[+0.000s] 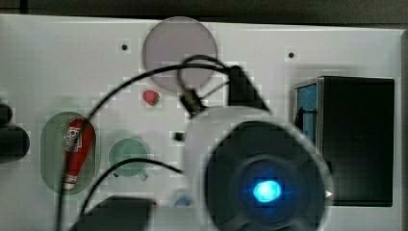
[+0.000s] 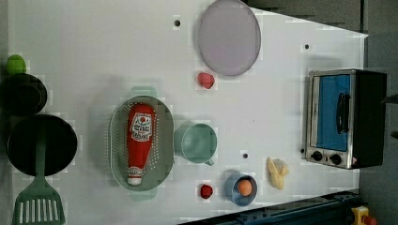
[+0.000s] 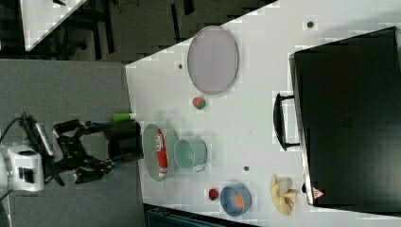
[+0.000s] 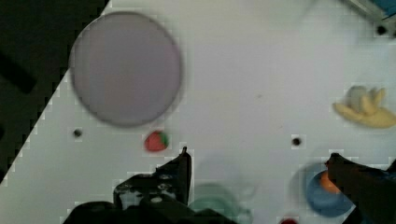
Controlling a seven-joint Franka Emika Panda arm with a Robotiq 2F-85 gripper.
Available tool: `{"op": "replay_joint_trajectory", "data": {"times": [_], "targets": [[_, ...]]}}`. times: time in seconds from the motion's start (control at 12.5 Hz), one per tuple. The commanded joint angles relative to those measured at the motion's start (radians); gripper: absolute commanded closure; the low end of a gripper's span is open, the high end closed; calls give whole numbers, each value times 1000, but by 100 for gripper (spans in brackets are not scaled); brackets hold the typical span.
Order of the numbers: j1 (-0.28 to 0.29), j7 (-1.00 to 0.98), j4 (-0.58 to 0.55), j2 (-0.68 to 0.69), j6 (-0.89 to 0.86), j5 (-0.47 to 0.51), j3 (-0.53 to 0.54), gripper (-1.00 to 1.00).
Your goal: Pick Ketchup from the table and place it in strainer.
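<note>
The gripper hangs with its two fingers spread wide and nothing between them, above the white table. One Ketchup bottle lies lengthwise inside the single pale green strainer. One green cup stands just beside the strainer. One grey plate sits near the table's far edge, one strawberry close by. A toaster oven fills the left view's right edge; bare tabletop stretches across the left view's upper left.
</note>
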Motion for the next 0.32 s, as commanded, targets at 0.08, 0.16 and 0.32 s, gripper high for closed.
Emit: {"op": "replay_joint_trajectory", "data": {"times": [0.08, 0.16, 0.32], "targets": [[13, -71, -15, 29, 13, -40, 33, -100], [13, -71, -16, 29, 12, -40, 32, -100], [12, -71, -20, 33, 12, -40, 28, -100]]}}
